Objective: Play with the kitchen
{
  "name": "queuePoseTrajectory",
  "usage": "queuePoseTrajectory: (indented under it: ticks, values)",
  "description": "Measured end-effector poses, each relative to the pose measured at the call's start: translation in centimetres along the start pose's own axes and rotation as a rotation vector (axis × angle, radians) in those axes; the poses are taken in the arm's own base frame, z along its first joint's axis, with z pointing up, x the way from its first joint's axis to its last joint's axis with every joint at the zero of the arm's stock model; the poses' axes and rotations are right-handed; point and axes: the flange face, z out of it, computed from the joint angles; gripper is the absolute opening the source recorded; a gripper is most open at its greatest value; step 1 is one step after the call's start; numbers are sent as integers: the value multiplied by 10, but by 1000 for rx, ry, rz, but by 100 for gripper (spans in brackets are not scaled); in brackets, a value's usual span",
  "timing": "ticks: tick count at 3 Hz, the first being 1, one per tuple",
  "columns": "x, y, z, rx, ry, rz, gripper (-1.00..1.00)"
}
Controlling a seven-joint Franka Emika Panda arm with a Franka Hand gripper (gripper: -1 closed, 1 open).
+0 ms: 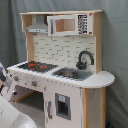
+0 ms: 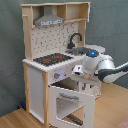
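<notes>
The kitchen (image 1: 65, 75) (image 2: 55, 65), a tall toy unit of white panels and pale wood, stands upright on a wooden floor (image 2: 107, 107) before a grey-green backdrop (image 1: 116, 45); it fills the middle of the first exterior view and the second exterior view's left and centre. Worktop, in both exterior views: black-red hob (image 1: 33, 65) (image 2: 51, 59); sink (image 1: 73, 74) (image 2: 80, 50) beside it; black tap (image 1: 84, 59) (image 2: 74, 40) curving over the sink; grey hood (image 1: 38, 26) (image 2: 48, 20) above the hob. In the second exterior view the windowed oven door (image 2: 71, 106) hangs open, tilted outward below the hob; the white arm (image 2: 107, 69) enters from the second exterior view's right, its end effector (image 2: 78, 71) just beside the unit's front edge above the open door; whether the end effector is spread or pressed together cannot be told. In the first exterior view, white arm parts (image 1: 10, 107) occupy the first exterior view's lower left.
</notes>
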Motion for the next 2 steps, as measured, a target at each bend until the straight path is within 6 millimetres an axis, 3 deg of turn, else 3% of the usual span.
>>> queuePoseTrajectory:
  ticks: [2]
  values:
    - [-6, -7, -33, -124, -61, -8, 100]
